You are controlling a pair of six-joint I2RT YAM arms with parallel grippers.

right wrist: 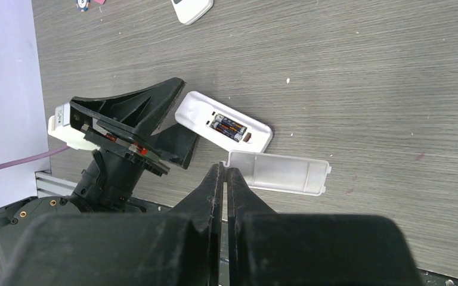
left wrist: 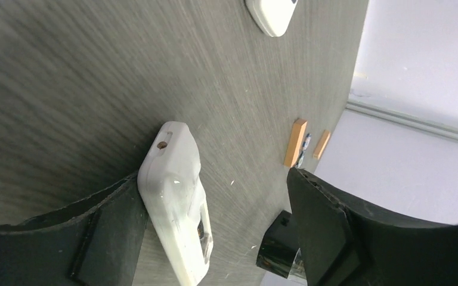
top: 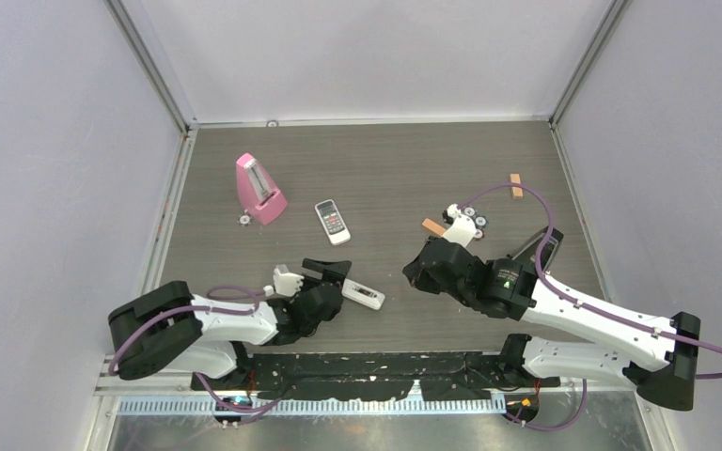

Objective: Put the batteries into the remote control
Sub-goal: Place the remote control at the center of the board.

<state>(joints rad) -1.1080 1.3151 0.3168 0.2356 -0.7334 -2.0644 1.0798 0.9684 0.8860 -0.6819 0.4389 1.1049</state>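
Observation:
The white remote control [right wrist: 223, 125] lies on its face near the table's front, with its battery bay uncovered. Two batteries [right wrist: 229, 126] sit side by side in the bay. My left gripper [right wrist: 185, 116] is open, its jaws standing either side of the remote's left end. In the left wrist view the remote control [left wrist: 176, 196] rests against the left finger [left wrist: 113, 226], and the other finger is well apart from it. My right gripper [right wrist: 224, 168] is shut on the white battery cover. Its tips are at the corner of the cover [right wrist: 280, 173], which is held above the table.
A shorter remote with a dark display [top: 332, 222] lies mid-table, and a pink metronome [top: 258, 188] stands to its left. Coin-like discs [top: 465, 222] and two small wooden blocks [top: 433, 226] [top: 516, 185] lie behind the right arm. Enclosure walls border the table.

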